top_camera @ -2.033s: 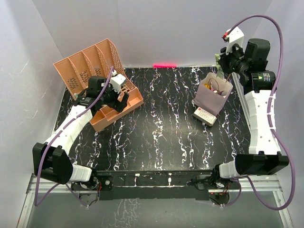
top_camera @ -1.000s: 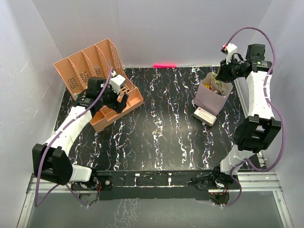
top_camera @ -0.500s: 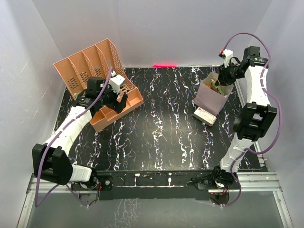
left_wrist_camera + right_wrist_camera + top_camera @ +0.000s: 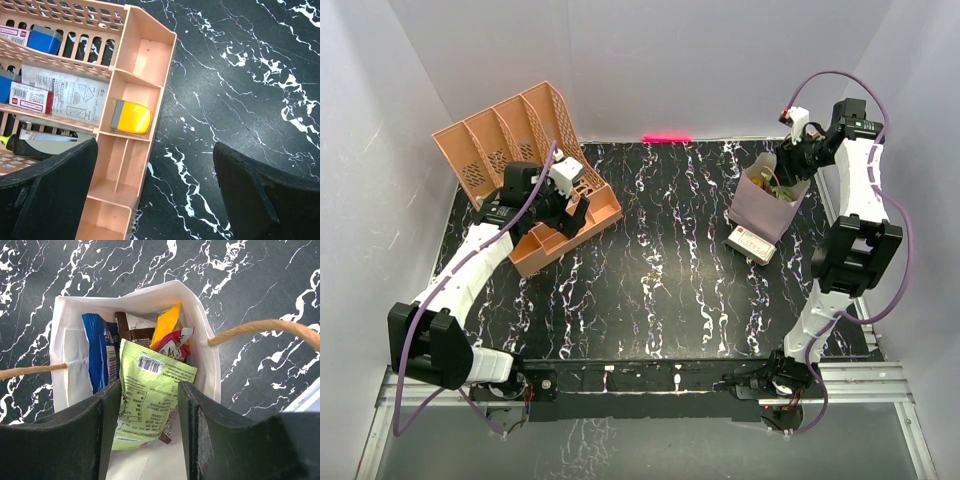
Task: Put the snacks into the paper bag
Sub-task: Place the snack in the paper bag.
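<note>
R pincer over mouth of paper bag, fingers part-spread, empty. Green packet shows betw. them, standing in the bag; can't tell if they touch it. Also in bag: blue packet, brown bar, yellow packet. Bag upright nr far-right corner of counter, white box just beside its near side. L pincer spread wide, empty, above peach organiser by far-left corner.
</note>
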Robot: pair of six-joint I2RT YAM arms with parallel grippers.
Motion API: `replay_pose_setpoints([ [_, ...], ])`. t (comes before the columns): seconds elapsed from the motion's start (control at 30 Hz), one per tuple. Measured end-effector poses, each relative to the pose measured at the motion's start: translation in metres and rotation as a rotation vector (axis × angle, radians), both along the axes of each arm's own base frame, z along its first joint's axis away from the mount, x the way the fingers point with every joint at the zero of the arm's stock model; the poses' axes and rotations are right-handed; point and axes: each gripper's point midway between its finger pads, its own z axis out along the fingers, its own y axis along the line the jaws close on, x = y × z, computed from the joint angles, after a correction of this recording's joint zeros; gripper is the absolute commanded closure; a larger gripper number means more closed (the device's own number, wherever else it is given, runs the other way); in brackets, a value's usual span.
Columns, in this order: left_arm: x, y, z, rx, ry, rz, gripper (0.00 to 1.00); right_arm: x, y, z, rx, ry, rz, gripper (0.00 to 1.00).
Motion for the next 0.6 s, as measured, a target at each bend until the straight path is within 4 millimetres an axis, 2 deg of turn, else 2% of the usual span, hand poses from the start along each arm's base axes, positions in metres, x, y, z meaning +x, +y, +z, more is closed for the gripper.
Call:
replay_pose_setpoints([
  [0.13,0.000,0.000,0.000,0.000,0.000,0.000,0.02,-0.002,-0.001,0.007,-0.012,-0.016,-0.001,0.44],
  [0.27,0.000,0.000,0.000,-0.001,0.000,-0.001,0.02,-0.006,-0.001,0.024,-0.030,-0.056,-0.004,0.43],
  [0.43,0.000,-0.001,0.000,-0.002,0.000,-0.003,0.02,-0.015,0.004,0.042,-0.045,-0.101,0.000,0.50],
  [0.6,0.000,-0.001,0.000,-0.004,0.001,-0.005,0.02,-0.019,0.012,0.031,-0.062,-0.081,0.010,0.61],
])
